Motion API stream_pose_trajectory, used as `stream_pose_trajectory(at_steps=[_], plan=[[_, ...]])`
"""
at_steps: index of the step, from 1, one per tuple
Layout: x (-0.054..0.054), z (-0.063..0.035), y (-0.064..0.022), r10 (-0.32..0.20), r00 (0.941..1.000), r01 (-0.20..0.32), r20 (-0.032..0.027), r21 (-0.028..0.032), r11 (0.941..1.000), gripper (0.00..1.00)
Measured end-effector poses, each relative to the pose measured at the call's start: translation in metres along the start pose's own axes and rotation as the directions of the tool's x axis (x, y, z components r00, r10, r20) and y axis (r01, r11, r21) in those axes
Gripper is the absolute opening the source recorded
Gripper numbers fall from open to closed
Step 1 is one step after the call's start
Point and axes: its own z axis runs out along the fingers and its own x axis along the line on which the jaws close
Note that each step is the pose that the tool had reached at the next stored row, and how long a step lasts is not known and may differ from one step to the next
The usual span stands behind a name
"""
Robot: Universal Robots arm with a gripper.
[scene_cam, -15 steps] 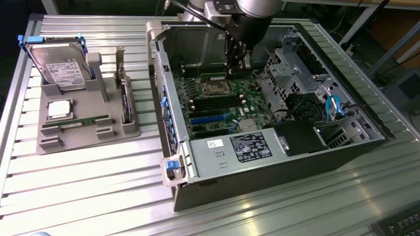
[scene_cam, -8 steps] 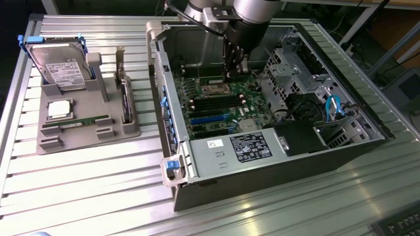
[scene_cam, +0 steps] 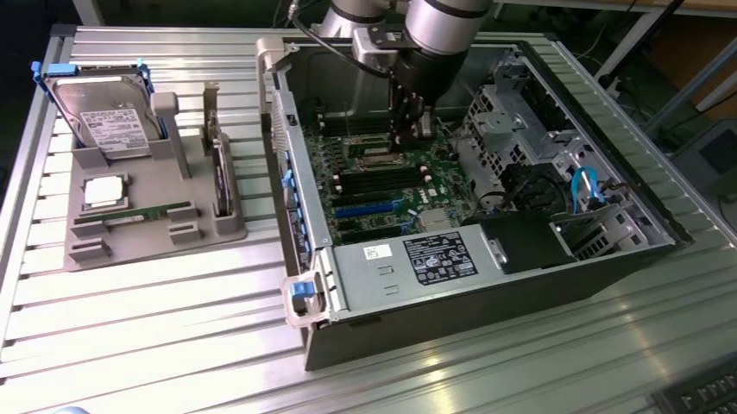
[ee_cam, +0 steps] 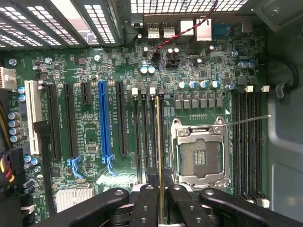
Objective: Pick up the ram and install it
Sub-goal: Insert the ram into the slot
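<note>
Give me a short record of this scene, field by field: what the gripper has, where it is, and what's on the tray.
gripper: gripper shut on the ram, which shows edge-on between its fingers
location: inside the open computer case, over the memory slots beside the processor socket
seating: cannot tell whether the ram is pressed into a slot
tray: grey tray at the exterior view's left, holding a hard drive and a silver processor chip

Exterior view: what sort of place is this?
Likely a robotics lab bench: an open computer case on a slatted metal table, a parts tray beside it, a robot arm reaching inside.
</note>
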Motion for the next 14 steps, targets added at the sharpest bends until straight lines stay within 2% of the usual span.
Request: stream_pose_trajectory(at_steps=[11,14], plan=[[0.0000,0.0013,0.0002,0.003,1.0000,-0.003,0.0003,0.0003,1.0000,0.14],[0.0008,0.0042,0.0002,0.003,1.0000,-0.003,0.0003,0.0003,1.0000,0.14]])
